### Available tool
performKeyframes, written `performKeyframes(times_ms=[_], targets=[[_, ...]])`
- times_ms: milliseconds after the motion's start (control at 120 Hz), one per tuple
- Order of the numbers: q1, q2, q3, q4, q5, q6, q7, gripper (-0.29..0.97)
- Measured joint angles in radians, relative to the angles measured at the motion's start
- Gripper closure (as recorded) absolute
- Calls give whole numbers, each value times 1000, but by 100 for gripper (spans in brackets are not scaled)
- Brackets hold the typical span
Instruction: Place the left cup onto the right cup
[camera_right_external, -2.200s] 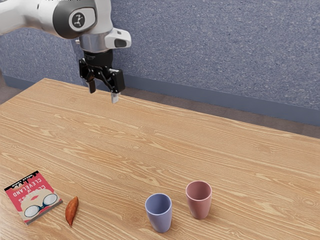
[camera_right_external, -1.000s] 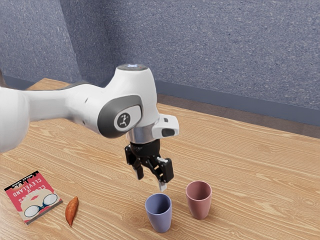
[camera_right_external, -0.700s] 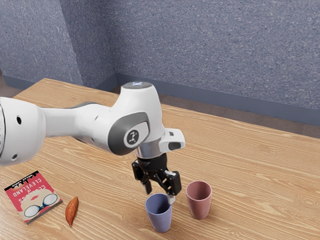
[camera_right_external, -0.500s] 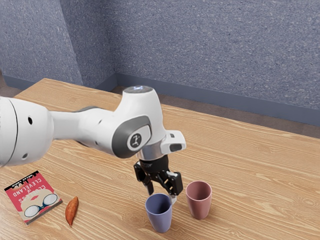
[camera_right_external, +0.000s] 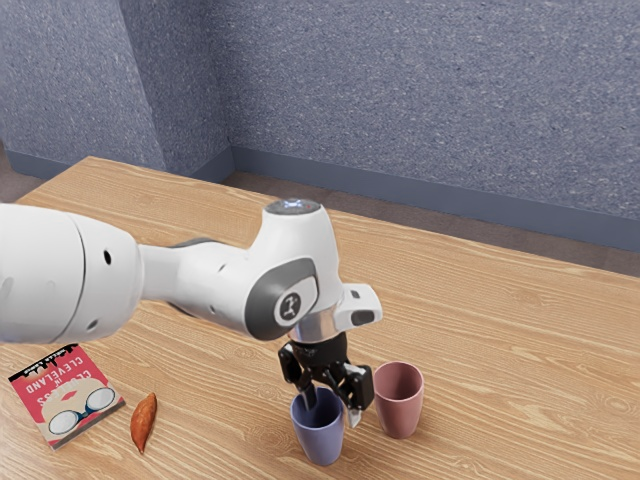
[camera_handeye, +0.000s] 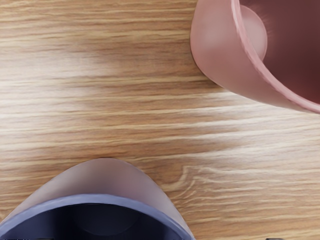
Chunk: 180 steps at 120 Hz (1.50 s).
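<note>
Reaching for the grasp: in the exterior view the gripper (camera_right_external: 331, 402) straddles the blue cup's (camera_right_external: 318, 440) rim, still open (one finger inside, one outside), lower than half a second ago. Closing should come next. In the wrist view the blue cup (camera_handeye: 95, 210) sits just under the hand, with the pink cup (camera_handeye: 225, 65) near it on the tabletop (camera_handeye: 100, 90).

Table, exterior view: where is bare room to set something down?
Bare wood: the table's far side by the wall, and the exterior view's right beyond the pink cup. Crowded: the gap between it and the purple cup, where the tool sits; book and orange root at that view's near left.
</note>
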Motion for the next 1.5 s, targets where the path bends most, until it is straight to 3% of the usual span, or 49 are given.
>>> performKeyframes(times_ms=[242, 608, 817, 1150, 1283, 1500], targets=[[62, -17, -65, 0, -29, 4, -1, 30], [75, -28, -79, 0, -45, 5, -2, 64], [75, -29, -73, 0, -46, -2, -7, 75], [17, -2, 64, 14, -5, -57, -12, 78], [-93, 11, 197, 64, 65, -109, -16, 78], [-224, 55, 310, 179, 201, -225, -34, 78]])
